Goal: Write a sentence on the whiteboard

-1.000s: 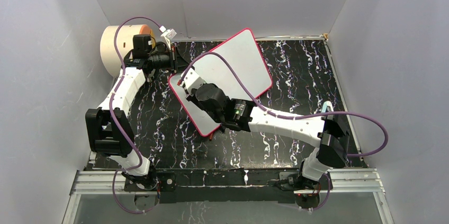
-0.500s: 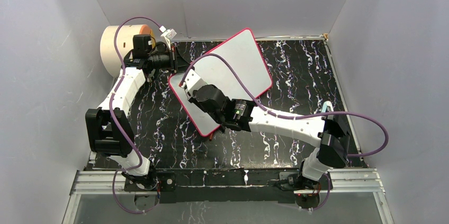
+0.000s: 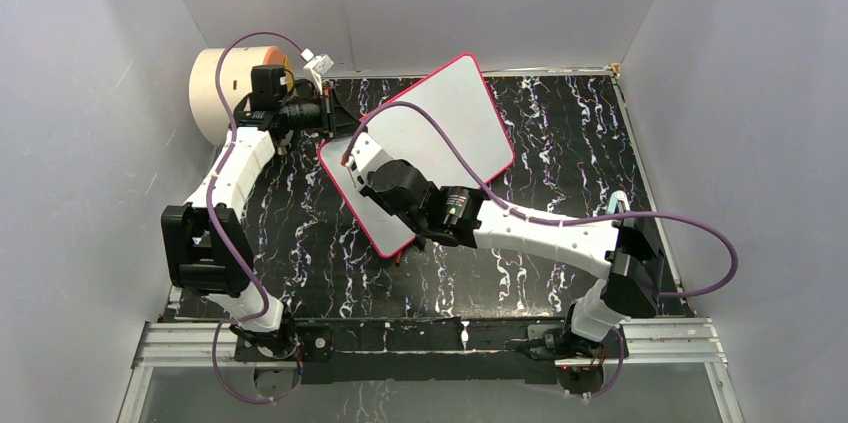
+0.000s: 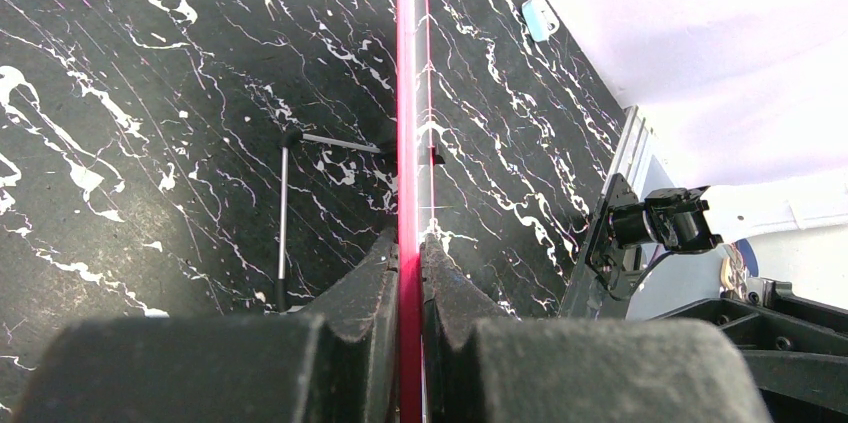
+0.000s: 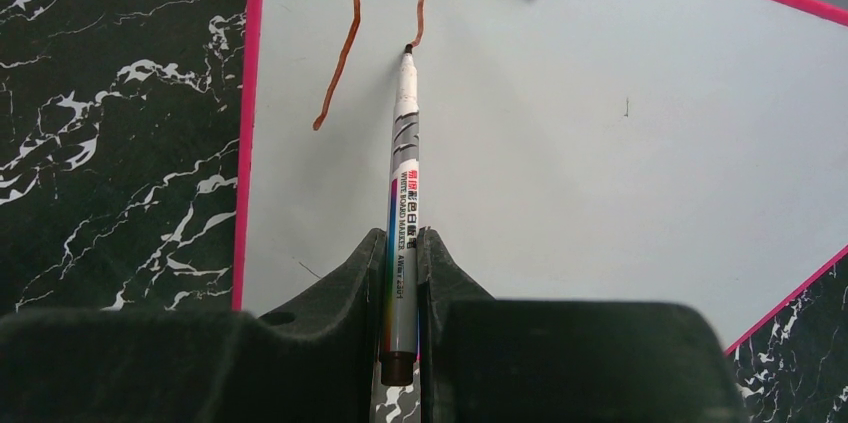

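Note:
The whiteboard [image 3: 460,113] rests tilted on the black marbled table, white with a pink-red rim. My left gripper [image 3: 335,115] is shut on the rim at the board's far left corner; the left wrist view shows the rim edge-on [image 4: 407,93] between the left gripper's [image 4: 408,243] fingers. My right gripper [image 5: 402,238] is shut on a white board marker [image 5: 404,173], tip touching the whiteboard [image 5: 600,143]. Of the sentence, one reddish-brown hooked stroke [image 5: 350,33] shows near the board's corner, ending at the marker tip. From above, the right gripper [image 3: 350,158] hides the stroke.
A cream cylinder with an orange face [image 3: 225,93] stands at the far left behind my left arm. A thin metal support rod [image 4: 282,213] lies under the board. A small light-blue object [image 3: 617,203] sits at the right. Grey walls enclose three sides.
My right gripper has crept slightly toward the near right across the board with the marker. The left gripper and the board have not moved.

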Motion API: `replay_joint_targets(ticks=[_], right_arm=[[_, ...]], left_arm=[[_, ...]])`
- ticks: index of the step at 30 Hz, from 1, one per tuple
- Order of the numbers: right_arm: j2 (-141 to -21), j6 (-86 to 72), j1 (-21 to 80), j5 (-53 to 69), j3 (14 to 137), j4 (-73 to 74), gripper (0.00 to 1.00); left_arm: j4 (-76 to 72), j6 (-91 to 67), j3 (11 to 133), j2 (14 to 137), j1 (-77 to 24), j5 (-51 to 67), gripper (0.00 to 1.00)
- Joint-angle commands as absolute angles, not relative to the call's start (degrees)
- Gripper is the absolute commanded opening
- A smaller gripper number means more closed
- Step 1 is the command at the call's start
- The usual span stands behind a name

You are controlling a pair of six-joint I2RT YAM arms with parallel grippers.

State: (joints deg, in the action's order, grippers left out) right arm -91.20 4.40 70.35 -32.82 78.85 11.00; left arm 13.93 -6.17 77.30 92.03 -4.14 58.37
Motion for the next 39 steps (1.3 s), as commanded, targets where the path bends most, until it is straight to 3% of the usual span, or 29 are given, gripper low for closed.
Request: replay_joint_targets(ticks=[1,39], right_arm=[[-88.36,3.40,70.55,-31.07,78.96,11.87,0.00],[-89.69,3.43,72.60,-33.40,79.27,13.46,0.00]], left_arm=[[18.14,-4.13,75.37,90.81,-5.36,58.80,0.00],[18.11,-4.13,75.24,90.78,-5.45,58.80,0.00]])
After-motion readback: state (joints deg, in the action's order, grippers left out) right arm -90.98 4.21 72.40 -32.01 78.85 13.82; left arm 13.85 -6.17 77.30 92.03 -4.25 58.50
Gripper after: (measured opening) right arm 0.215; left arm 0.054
